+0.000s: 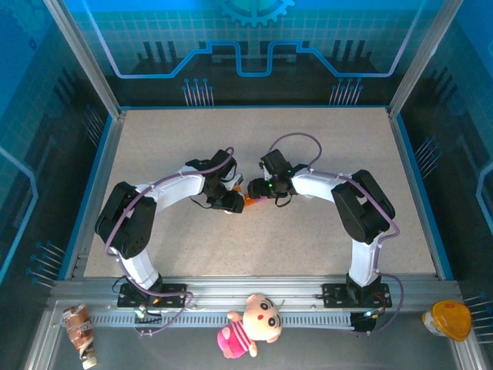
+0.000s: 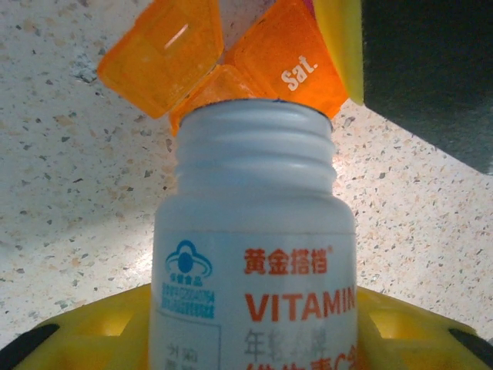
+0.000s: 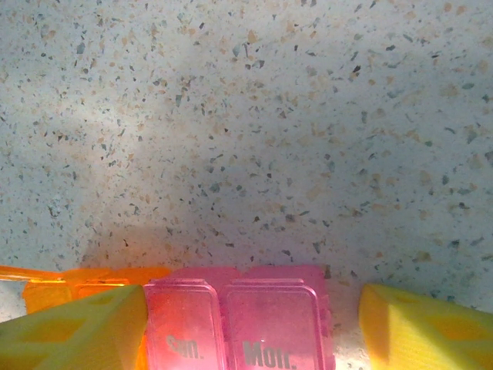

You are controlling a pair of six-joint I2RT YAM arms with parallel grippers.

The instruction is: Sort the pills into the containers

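My left gripper [image 2: 254, 343] is shut on a white vitamin bottle [image 2: 254, 254] with no cap on. The bottle's open mouth points at the orange part of the containers [image 2: 289, 65], marked "Sat.". One orange lid [image 2: 166, 54] beside it stands flipped open. The pink part [image 3: 239, 324], marked "Sun." and "Mon.", has its lids closed and lies between the yellow fingers of my right gripper [image 3: 250, 324]. That gripper is open: its left finger [image 3: 77, 331] overlaps the orange end, and a gap separates the right finger from the pink box. From above, both grippers [image 1: 229, 199] [image 1: 266, 193] meet at mid-table. The pills are hidden.
The speckled table [image 1: 254, 247] has a blue raised border on all sides but the front. On the front rail lie a plush doll [image 1: 250, 325], a snack wrapper [image 1: 79, 331] and an orange-capped item [image 1: 449, 318].
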